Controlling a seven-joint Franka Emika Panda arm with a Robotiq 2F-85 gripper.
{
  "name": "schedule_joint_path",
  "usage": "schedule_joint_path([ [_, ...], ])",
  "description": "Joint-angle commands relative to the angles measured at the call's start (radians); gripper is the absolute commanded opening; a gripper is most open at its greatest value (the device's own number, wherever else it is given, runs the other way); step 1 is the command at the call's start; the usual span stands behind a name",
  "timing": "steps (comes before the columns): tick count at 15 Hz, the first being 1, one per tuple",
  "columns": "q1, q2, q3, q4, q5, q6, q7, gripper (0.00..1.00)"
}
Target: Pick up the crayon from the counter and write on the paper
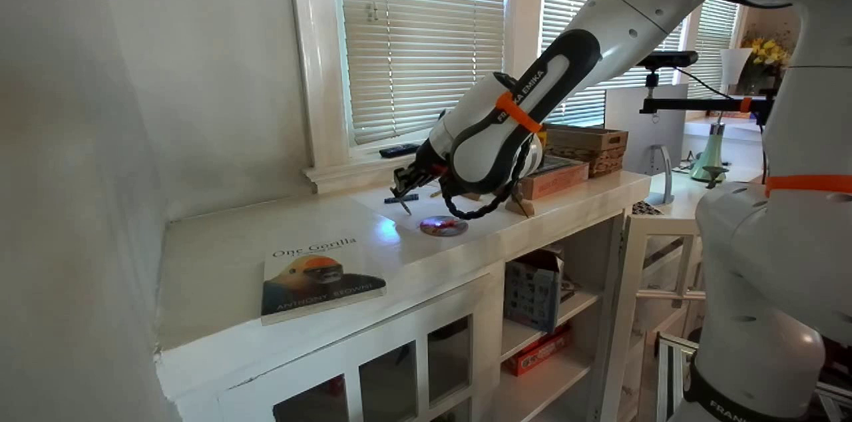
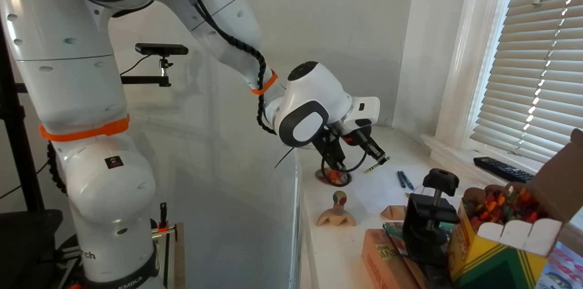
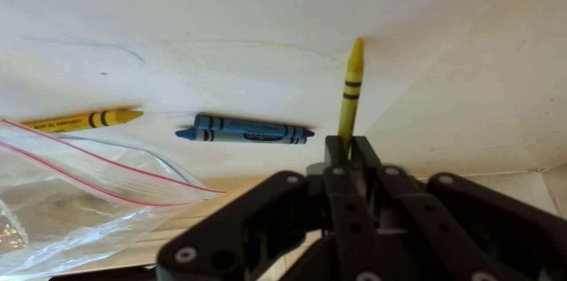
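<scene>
The arm [image 1: 639,19] reaches out and downward, wrist [image 2: 314,102] bent; the gripper [image 3: 348,144] slants down, its fingers [image 3: 366,154] pinched close together.

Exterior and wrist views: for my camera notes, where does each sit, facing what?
Wrist view: mounted behind the pincer, facing the paper; pincer shows.
An exterior view: in front of the counter, facing the blinds; arm shows.
An exterior view: near the crayon box, facing the far wall; arm shows.
Both exterior views share arm, pincer and remote.

In an exterior view, between seven and eight o'clock, a flat rectangular white-and-orange book [image 1: 324,283] reads "One Gorilla" and "ANTHONY BROWNE"; between one and two, the jointed white robot arm [image 1: 624,29] bears "FRANKA EMIKA", partly covered.
</scene>
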Motion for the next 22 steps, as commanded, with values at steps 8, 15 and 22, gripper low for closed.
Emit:
schedule_joint_path([
  [8, -0.001, -0.019, -0.057, 0.017, -0.023, -0.182, -0.078, 0.02],
  [15, -0.182, -0.100, 0.083, 0.138, -0.162, -0.497, 0.096, 0.50],
  [22, -0.298, -0.257, 0.261, 0.230, 0.071, -1.051, 0.020, 1.00],
])
